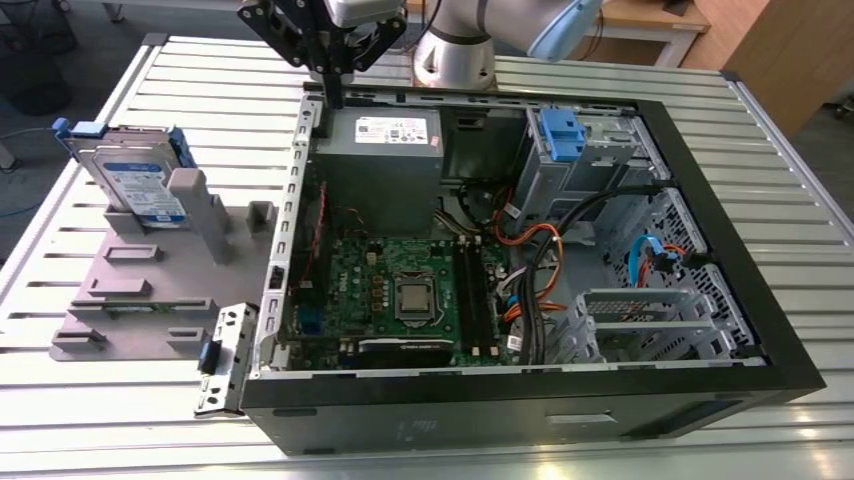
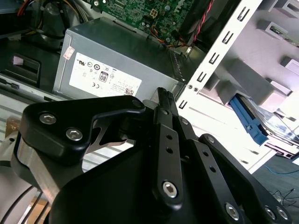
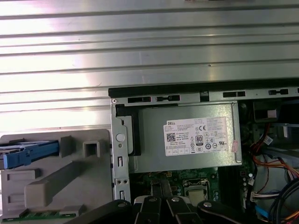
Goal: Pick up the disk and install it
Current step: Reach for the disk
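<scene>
Gripper (image 1: 328, 98) over case (image 1: 534, 400) rim at 11 o'clock, jaws pinched together, empty, disk (image 1: 134, 185) standing in holder (image 1: 134, 300) at 9 o'clock

Power supply (image 3: 187, 140): we see grey box, white sticker, inside open case (image 3: 201, 95).
Disk (image 3: 28, 156): we note blue end, resting in grey fixture (image 3: 51, 184) beside case.

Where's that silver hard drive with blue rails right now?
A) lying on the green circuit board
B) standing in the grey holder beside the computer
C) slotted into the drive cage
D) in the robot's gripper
B: the disk stands in the grey holder outside the computer case, apart from the gripper above the case's rim.
</scene>
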Controlling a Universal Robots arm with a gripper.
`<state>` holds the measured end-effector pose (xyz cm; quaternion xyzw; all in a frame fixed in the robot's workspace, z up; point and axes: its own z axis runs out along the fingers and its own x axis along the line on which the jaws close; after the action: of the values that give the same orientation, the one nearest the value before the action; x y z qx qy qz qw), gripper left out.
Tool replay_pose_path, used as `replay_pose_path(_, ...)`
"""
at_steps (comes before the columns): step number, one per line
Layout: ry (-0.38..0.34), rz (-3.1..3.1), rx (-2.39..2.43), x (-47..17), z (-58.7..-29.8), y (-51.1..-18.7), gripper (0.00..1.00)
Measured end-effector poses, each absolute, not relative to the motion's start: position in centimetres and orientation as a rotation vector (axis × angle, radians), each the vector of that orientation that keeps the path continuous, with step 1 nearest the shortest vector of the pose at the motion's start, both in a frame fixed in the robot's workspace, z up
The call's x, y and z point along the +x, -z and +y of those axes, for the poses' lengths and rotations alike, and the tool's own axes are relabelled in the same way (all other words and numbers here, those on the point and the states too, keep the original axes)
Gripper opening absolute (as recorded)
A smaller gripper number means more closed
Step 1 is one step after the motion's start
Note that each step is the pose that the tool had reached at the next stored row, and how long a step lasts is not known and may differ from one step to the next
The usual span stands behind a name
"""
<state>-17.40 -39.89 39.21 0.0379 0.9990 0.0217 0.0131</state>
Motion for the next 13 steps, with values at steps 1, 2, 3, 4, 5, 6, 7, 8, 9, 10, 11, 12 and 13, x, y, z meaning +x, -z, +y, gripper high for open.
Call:
replay_pose_path(1,-0.068,3.112,0.118,-17.43,-39.89,-39.21,0.11)
replay_pose_path(2,-0.068,3.113,0.118,-17.43,-39.89,-39.21,0.11)
replay_pose_path(3,-0.068,3.112,0.118,-17.44,-39.89,-39.21,0.11)
replay_pose_path(4,-0.068,3.112,0.118,-17.46,-39.89,-39.21,0.11)
replay_pose_path(5,-0.068,3.113,0.118,-17.48,-39.89,-39.21,0.11)
replay_pose_path(6,-0.068,3.112,0.118,-17.51,-39.89,-39.21,0.11)
replay_pose_path(7,-0.068,3.113,0.118,-17.58,-39.9,-39.21,0.11)
replay_pose_path(8,-0.068,3.112,0.118,-17.64,-39.9,-39.21,0.11)
replay_pose_path(9,-0.068,3.113,0.118,-17.7,-39.89,-39.21,0.11)
replay_pose_path(10,-0.068,3.112,0.118,-17.75,-39.89,-39.21,0.11)
replay_pose_path(11,-0.068,3.112,0.118,-17.81,-39.89,-39.21,0.11)
replay_pose_path(12,-0.068,3.113,0.118,-17.89,-39.9,-39.21,0.11)
replay_pose_path(13,-0.068,3.113,0.118,-17.97,-39.9,-39.21,0.11)
